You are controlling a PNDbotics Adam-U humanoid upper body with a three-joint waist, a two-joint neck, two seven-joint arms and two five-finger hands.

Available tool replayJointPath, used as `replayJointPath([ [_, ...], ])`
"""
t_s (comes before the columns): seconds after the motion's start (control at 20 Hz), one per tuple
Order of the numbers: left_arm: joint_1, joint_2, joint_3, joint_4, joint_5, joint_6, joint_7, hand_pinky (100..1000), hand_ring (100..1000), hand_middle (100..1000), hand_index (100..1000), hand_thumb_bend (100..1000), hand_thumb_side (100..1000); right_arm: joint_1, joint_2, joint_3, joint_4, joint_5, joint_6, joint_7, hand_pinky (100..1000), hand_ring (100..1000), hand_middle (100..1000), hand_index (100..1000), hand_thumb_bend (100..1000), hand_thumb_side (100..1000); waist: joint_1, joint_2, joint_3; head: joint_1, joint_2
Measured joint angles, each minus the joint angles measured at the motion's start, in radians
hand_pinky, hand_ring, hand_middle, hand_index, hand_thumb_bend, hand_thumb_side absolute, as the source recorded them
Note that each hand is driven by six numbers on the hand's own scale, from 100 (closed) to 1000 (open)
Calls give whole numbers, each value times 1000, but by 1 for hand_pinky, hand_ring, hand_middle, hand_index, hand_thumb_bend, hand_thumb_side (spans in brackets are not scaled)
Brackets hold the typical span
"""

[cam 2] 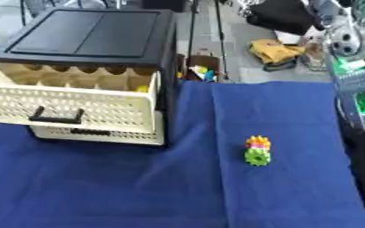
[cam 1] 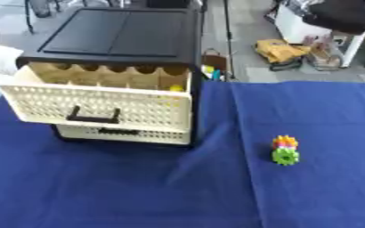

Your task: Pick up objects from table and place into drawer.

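Gear toy (cam 1: pixel 285 150) stood alone on blue cloth (cam 1: pixel 139 191), well right of open top drawer (cam 1: pixel 100 104), pulled out to receive it. A hand in view at upper right.

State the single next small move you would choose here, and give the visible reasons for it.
Probably bring a hand, likely the right, down over the colourful gear toy: it stands alone on the blue cloth, the upper drawer is already pulled open, and a hand is in view at the upper right.
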Motion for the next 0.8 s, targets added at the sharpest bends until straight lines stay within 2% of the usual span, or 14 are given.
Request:
replayJointPath([
  [0.25, 5, -6, -1, 0, 0, -12, 23, 209, 405, 503, 844, 385, 982, -47, -39, 52, 126, 0, -60, 78, 850, 917, 834, 948, 610, 1000, -4, -1, -1, 2, 0],
  [0.65, 8, -8, -7, 0, -3, -19, 31, 225, 420, 515, 843, 398, 978, -53, -89, 81, 224, -21, -115, 213, 882, 956, 868, 971, 756, 1000, -5, -1, -6, 11, 0],
  [0.8, 9, -8, -7, 0, -5, -20, 31, 230, 425, 519, 843, 405, 977, -54, -103, 83, 245, -55, -117, 275, 891, 966, 858, 973, 817, 844, -5, -1, -10, 12, -1],
])
